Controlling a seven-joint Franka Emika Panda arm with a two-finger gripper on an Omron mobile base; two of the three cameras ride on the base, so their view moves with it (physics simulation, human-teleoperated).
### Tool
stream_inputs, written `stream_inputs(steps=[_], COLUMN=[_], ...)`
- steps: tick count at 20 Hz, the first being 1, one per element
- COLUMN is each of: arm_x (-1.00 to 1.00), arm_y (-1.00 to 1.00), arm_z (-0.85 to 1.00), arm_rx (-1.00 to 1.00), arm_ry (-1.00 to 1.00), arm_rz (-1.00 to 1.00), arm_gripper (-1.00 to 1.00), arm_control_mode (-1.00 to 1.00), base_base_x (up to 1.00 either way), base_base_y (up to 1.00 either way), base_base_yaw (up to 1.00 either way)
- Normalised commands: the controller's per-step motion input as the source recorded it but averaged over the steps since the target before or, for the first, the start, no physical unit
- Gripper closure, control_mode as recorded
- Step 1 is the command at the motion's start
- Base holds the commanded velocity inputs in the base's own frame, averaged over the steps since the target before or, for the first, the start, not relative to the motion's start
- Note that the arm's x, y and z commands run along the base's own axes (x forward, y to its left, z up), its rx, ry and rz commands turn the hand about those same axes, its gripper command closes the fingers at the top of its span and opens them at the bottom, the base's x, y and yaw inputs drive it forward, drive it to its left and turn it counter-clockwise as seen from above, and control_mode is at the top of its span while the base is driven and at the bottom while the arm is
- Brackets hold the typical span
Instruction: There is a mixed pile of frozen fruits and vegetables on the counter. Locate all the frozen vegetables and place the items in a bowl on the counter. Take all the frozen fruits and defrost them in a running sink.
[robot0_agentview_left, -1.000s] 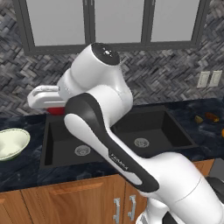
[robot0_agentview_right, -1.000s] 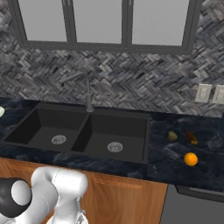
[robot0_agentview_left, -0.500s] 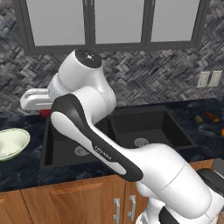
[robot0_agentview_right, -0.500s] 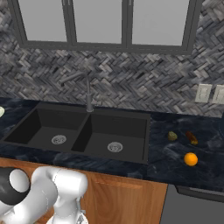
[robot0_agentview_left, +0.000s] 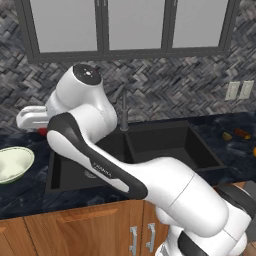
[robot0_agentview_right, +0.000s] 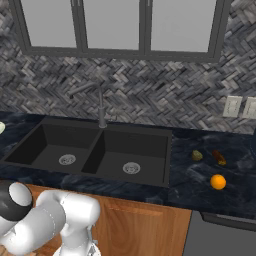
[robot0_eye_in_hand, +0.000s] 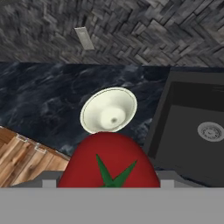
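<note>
Gripper (robot0_agentview_left: 42, 131) reaches out at 9 o'clock of the arm in the left base view, above the counter (robot0_agentview_left: 30, 192), between the bowl (robot0_agentview_left: 14, 164) and the sink (robot0_agentview_left: 135, 150). It is clenched around the red round item (robot0_eye_in_hand: 109, 162), a tomato with a green star-shaped stalk end; in the hand view it sits at 6 o'clock, close to the lens, with the pale bowl just past it at 12 o'clock of the tomato, nothing inside.

Right base view: three items lie on the counter at 3 o'clock of the sink. Orange ball (robot0_agentview_right: 218, 181) nearest the front edge. Yellowish-olive lump (robot0_agentview_right: 197, 155) and dark reddish-brown oblong (robot0_agentview_right: 219, 158) sit behind it, near each other, apart. Faucet (robot0_agentview_right: 100, 102) stands behind the basin divider.
</note>
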Motion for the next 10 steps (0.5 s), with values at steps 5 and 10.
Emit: stream_inputs(steps=[5, 10], arm_x=[0.24, 0.21], arm_y=[0.24, 0.21], arm_z=[-0.13, -0.15], arm_rx=[-0.01, -0.03], arm_ry=[0.00, 0.00], arm_rz=[0.00, 0.00], arm_gripper=[1.00, 1.00], arm_control_mode=[-1.00, -1.00], base_base_x=[0.00, 0.00], base_base_y=[0.00, 0.00], base_base_yaw=[0.00, 0.00])
